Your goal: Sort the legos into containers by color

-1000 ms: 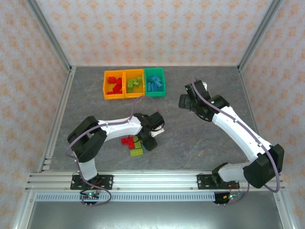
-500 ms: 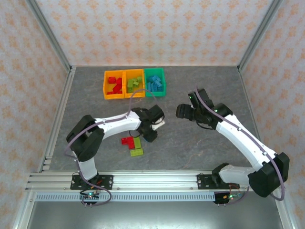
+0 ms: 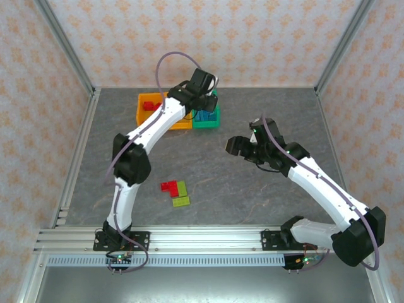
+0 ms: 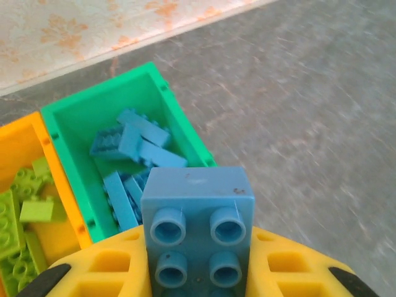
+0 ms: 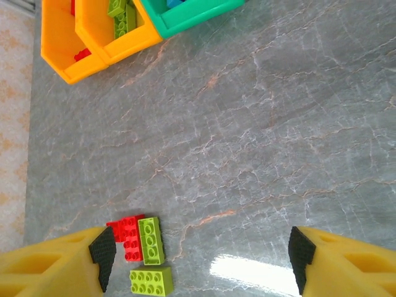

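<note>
My left gripper [image 3: 201,96] hangs over the bins at the back, shut on a light blue lego [image 4: 198,226] with its studs facing the camera. Just beyond it is the green bin [image 4: 182,120], which holds several blue legos [image 4: 133,145]. The orange bin [image 4: 60,182] beside it holds lime legos [image 4: 18,216]. The far-left orange bin [image 3: 139,113] holds red legos [image 3: 150,106]. On the table lie two red legos [image 5: 127,235] and two lime legos [image 5: 150,240] [image 5: 151,281]. My right gripper [image 5: 202,257] is open above the table, right of these.
Metal frame rails [image 3: 72,158] and patterned walls enclose the grey stone table [image 3: 252,196]. The left arm [image 3: 148,129] stretches diagonally across the left half. The loose legos [image 3: 177,192] lie near the front left of centre.
My left gripper has lifted from the loose pile and swung to the back over the bins, carrying the blue lego. My right gripper has drifted a little left and lower.
</note>
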Available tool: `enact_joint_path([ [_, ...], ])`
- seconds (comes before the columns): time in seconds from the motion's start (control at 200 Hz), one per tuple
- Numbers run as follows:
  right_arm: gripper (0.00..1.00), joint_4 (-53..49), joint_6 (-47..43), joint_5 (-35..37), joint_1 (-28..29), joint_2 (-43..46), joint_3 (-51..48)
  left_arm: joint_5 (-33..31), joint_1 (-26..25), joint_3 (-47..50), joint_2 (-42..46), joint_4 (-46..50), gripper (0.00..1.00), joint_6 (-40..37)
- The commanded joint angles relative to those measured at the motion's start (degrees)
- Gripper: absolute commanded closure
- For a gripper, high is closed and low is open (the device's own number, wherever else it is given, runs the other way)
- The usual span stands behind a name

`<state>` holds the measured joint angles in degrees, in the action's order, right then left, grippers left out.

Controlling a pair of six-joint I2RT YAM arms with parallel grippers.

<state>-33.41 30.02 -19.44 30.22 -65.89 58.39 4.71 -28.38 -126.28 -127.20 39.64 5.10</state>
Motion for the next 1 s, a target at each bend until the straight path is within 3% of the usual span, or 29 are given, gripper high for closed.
enact_joint_path([
  [0.0, 0.25, -1.33, -0.14, 3.80, 0.19, 0.35, 2.30, -4.18, 2.78, -7.79, -5.90, 3.90, 0.68, 3.60],
  [0.135, 0.24, -3.52, -1.24, 4.41, 0.19, 0.19, 3.81, -4.09, 3.38, -18.70, -13.59, 3.12, 0.66, 4.60],
  [0.26, 0.24, -4.02, -1.45, 3.90, 0.14, -0.39, 4.47, -2.59, 3.58, -22.99, -17.22, 0.95, 0.57, 6.35],
  [0.305, 0.24, -3.99, -1.37, 3.89, 0.11, -0.71, 4.76, -2.43, 3.56, -23.12, -17.25, 0.71, 0.44, 6.55],
  [0.35, 0.24, -3.73, -1.45, 3.81, 0.15, -0.97, 4.97, -2.08, 3.53, -23.05, -16.78, 0.99, 0.38, 6.14],
  [0.51, 0.24, -3.56, -3.05, 2.16, 0.41, -3.51, 5.68, -1.05, 3.56, -20.62, -10.36, 4.27, 0.35, 2.48],
  [0.671, 0.22, -8.90, -12.09, 3.55, 5.89, -10.44, 10.38, -0.82, 3.73, 0.77, 8.51, -2.07, 0.35, -1.07],
  [0.936, 0.11, -18.13, -26.20, 2.98, 20.35, -32.53, 24.07, -4.26, 8.74, 32.96, 37.89, -6.29, 0.34, -2.05],
  [0.991, 0.09, -19.24, -28.92, 2.83, 22.60, -36.76, 26.28, -5.16, 10.80, 37.63, 42.53, -5.64, 0.27, -2.07],
])
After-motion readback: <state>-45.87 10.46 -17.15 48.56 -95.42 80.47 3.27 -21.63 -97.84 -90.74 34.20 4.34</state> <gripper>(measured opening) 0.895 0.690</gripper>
